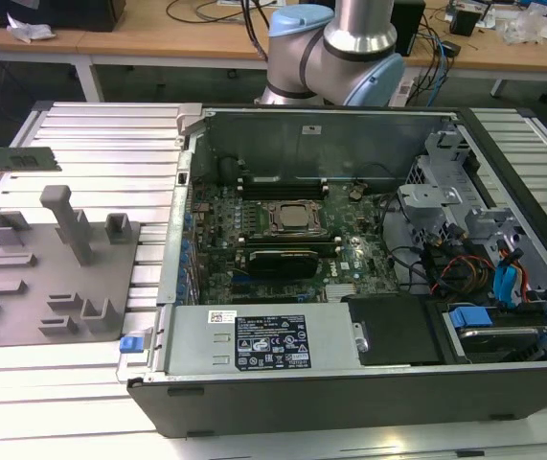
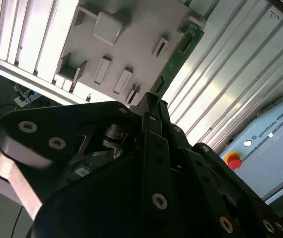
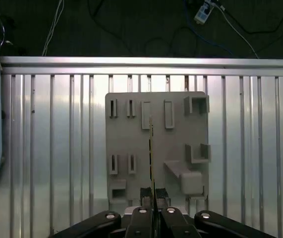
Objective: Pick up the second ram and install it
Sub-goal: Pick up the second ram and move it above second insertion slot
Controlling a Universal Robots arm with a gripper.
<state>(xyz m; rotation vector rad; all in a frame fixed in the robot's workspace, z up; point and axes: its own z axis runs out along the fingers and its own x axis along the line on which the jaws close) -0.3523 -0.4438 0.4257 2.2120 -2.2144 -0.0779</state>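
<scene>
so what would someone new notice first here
The open computer case sits at the middle and right of the exterior view, its green motherboard bare inside. At that view's left a grey fixture plate lies on the ribbed table. In the second wrist view the gripper pinches the second ram, a thin green stick, near that plate.

Open computer case (image 1: pixel 350 395), grey fixture plate (image 1: pixel 34 287) (slotted), second ram (image 1: pixel 19 158) near it.
</scene>
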